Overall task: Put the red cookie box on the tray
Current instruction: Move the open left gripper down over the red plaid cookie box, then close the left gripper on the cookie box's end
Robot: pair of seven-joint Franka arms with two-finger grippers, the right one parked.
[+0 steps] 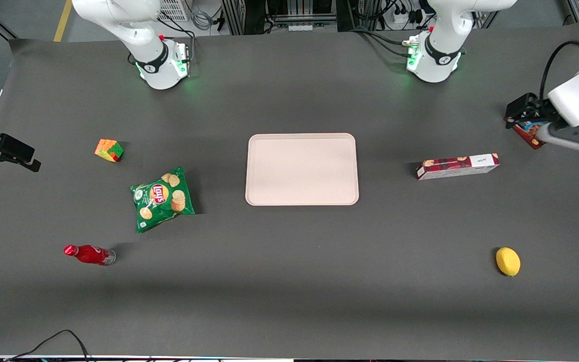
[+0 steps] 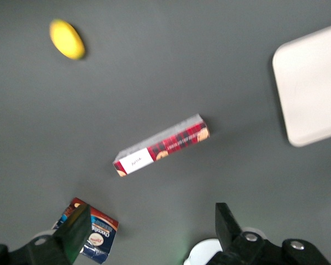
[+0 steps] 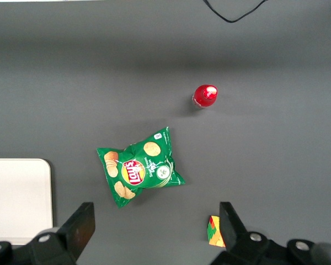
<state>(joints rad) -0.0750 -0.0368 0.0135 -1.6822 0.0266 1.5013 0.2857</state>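
Note:
The red cookie box is a long dark-red plaid carton with one white end, lying flat on the table beside the tray, toward the working arm's end. It also shows in the left wrist view, as does a corner of the tray. The tray is pale pink-beige and holds nothing. My left gripper is open and empty, raised above the table. It is farther from the front camera than the red box and nearer the table's end. In the left wrist view the gripper has its fingers wide apart.
A blue-and-brown cookie box lies under the gripper and shows in the wrist view. A yellow lemon lies nearer the front camera. Toward the parked arm's end lie a green chips bag, a colour cube and a red bottle.

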